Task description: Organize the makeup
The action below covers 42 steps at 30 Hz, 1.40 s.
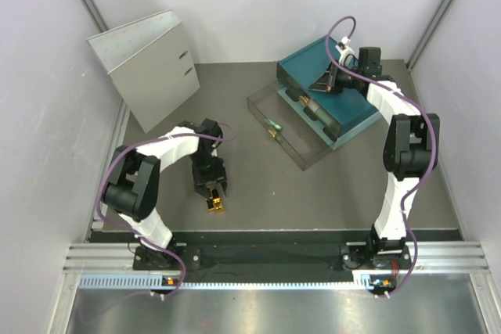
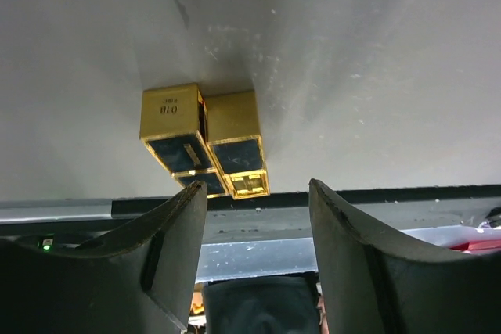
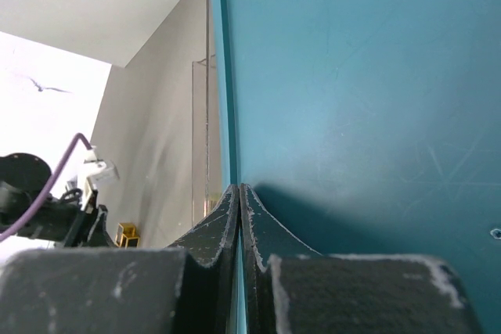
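Two gold-and-black blocks (image 2: 205, 142) lie abreast, long axes pointing at the half-open left gripper (image 2: 258, 193); the right gripper (image 3: 239, 197) is shut over the teal box (image 3: 352, 76).

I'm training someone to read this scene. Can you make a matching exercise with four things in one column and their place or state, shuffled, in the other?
Things:
1. left gripper
2. right gripper
3. gold block
4. binder

Places or states:
a. shut, over the teal box
b. standing at the far left of the table
c. open, holding nothing
d. lying on the table, just ahead of the open gripper

Pairs: 1-c, 2-a, 3-d, 4-b
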Motion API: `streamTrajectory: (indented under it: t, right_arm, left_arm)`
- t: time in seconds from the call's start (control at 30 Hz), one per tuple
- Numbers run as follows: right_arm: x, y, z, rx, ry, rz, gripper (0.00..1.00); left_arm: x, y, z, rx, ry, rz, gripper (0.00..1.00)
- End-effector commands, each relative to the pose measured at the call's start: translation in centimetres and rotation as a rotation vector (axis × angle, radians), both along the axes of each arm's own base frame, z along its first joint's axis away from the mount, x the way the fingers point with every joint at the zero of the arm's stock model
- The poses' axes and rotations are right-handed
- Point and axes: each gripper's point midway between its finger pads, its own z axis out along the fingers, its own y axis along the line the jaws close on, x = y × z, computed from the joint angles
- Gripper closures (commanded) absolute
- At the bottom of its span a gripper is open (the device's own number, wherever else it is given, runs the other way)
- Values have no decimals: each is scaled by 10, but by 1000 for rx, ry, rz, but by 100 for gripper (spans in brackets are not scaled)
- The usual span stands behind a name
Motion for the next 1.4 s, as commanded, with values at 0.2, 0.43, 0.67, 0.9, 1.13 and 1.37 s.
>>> streamTrajectory:
  t: [0.2,0.43,0.67,0.9,1.13,1.37]
  right_arm:
    - [-54,-49,-157,-286,437,-143,100]
    - [-56,-49,-159,-288,445,-141,100]
    - [-56,-49,-158,-287,444,-139,100]
    - [-55,-49,-158,-281,445,-138,100]
    - [-55,-49,-158,-277,448,-140,99]
    - [-55,-49,-158,-279,448,-139,100]
  left_arm:
    - [11,-23,-14,-54,-5,-30,40]
    - [21,-48,-18,-29,-15,-135,40]
    - [13,-44,-34,27,21,-157,40]
    - [1,-24,-50,124,69,-211,51]
    - [8,-10,-54,237,51,-277,81]
    - [68,-52,-12,132,-139,-279,100]
